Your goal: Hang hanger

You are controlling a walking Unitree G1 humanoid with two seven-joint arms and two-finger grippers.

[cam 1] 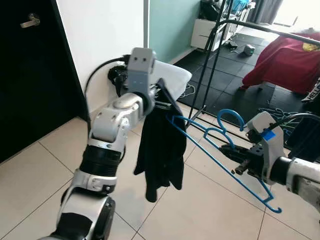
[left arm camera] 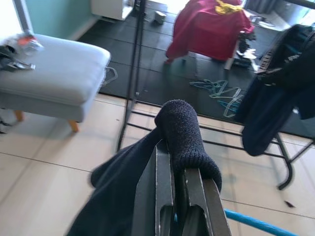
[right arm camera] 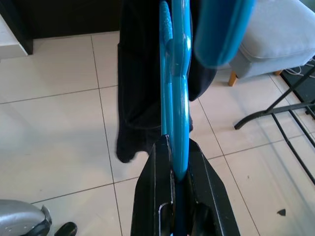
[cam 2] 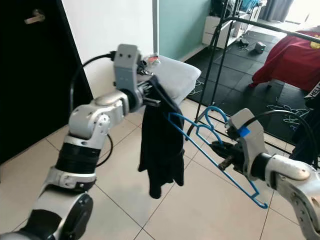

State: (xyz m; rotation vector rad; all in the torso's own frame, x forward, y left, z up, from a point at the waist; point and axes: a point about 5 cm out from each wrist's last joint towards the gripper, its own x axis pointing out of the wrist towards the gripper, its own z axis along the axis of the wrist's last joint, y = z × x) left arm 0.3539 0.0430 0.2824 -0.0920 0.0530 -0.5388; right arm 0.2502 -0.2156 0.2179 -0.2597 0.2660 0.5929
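A black garment (cam 1: 160,150) hangs limp from my left gripper (cam 1: 161,96), which is shut on its upper edge at chest height. In the left wrist view the knit fabric (left arm camera: 184,132) drapes over the closed fingers (left arm camera: 162,196). My right gripper (cam 1: 235,159) is shut on a blue plastic hanger (right arm camera: 179,98), held tilted with the hook (cam 2: 215,108) upward. The hanger's far end touches the garment's side. The black clothes rack rail (cam 1: 280,32) runs across the upper right, beyond both arms.
A grey padded stool (cam 1: 172,75) stands by the white wall behind the garment. The rack's upright post (cam 1: 210,65) and floor bars are to the right. A red cloth (cam 1: 290,60) covers something at the far right. A black door (cam 1: 30,75) is on the left.
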